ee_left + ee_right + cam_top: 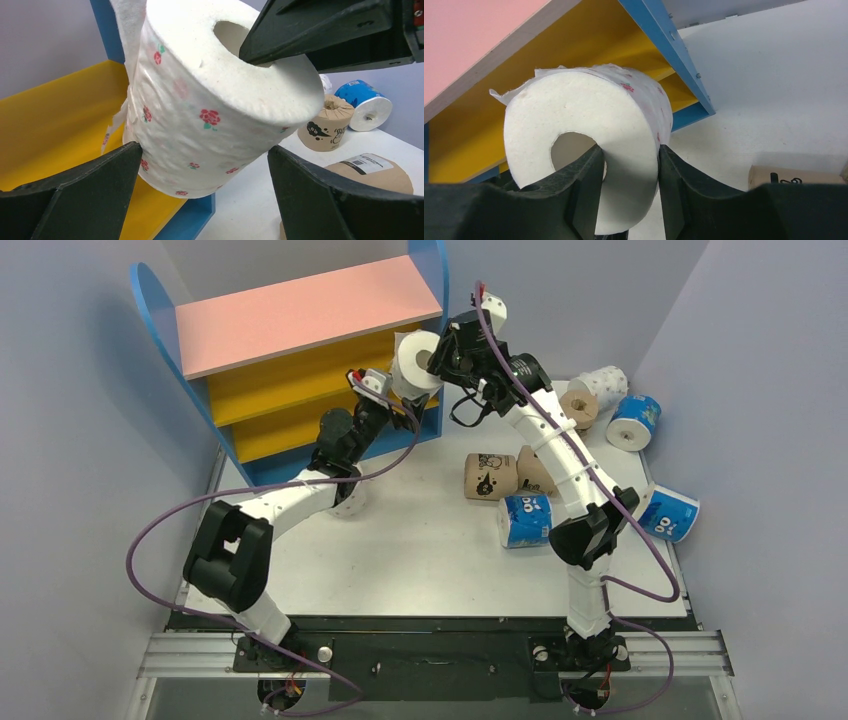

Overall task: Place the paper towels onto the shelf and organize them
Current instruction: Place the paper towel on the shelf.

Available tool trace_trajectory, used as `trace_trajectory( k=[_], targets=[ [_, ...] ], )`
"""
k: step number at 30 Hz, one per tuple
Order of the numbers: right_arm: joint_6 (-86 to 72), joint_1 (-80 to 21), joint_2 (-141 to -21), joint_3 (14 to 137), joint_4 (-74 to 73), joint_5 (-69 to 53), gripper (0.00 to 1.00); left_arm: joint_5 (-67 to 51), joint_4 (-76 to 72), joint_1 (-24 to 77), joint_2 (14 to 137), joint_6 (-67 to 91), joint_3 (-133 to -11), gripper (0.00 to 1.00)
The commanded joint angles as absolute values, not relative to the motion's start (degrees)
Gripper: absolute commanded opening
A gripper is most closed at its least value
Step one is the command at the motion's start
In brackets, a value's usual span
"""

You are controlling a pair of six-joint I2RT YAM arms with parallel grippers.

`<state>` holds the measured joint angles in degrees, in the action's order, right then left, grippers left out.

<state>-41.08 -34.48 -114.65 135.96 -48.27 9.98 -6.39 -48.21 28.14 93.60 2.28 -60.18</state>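
A white paper towel roll (415,360) with small red flowers hangs in the air in front of the shelf's (300,315) right end, level with the upper yellow board. My right gripper (440,358) is shut on its wall, one finger in the hollow core and one outside, as the right wrist view shows (629,150) with the roll (574,110). My left gripper (390,390) is open just below it. In the left wrist view (205,150) its fingers straddle the roll's (200,110) lower end; the left finger is at its side, the right one apart.
On the table right of the shelf lie tan rolls (490,476) (535,470) (578,407), blue-and-white rolls (525,520) (668,513) (634,421) and another white roll (605,385). The yellow boards (50,115) hold no rolls where they show. Grey walls enclose the table.
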Motion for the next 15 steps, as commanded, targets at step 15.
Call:
trace_trajectory(
  k=[15],
  targets=[
    [-42.5,-34.0,-114.0,139.0,-43.1,4.9,0.53,2.5,-52.6,28.7,95.7,4.5,-66.2,0.96]
  ],
)
